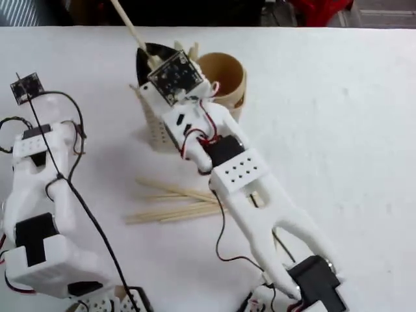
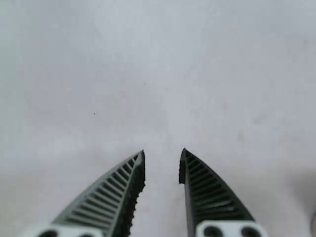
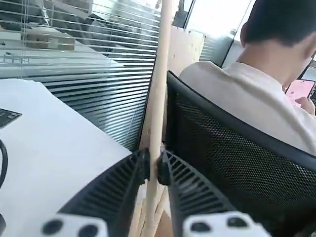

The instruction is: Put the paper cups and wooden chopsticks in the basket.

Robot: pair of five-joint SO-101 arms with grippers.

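Over the basket [image 1: 153, 127]: right end effector [image 3: 153, 165] pinches one chopstick [image 3: 160, 89], nearly upright.
We judge it light, stiff, slick; hold mid-shaft. Left end effector [image 2: 162, 160] gapes above tabletop [image 2: 148, 74]; loose chopsticks [image 1: 172, 205] lie beside basket.

left arm [image 1: 36, 182]: folded back | left tool [image 2: 162, 157]: jaws held apart | right arm [image 1: 260, 208]: stretched forward | right tool [image 3: 154, 165]: clamped on wooden chopstick [image 3: 160, 74]

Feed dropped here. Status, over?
Left gripper open over bare table. Right gripper shut on wooden chopstick, over basket. Loose chopsticks lie on table.
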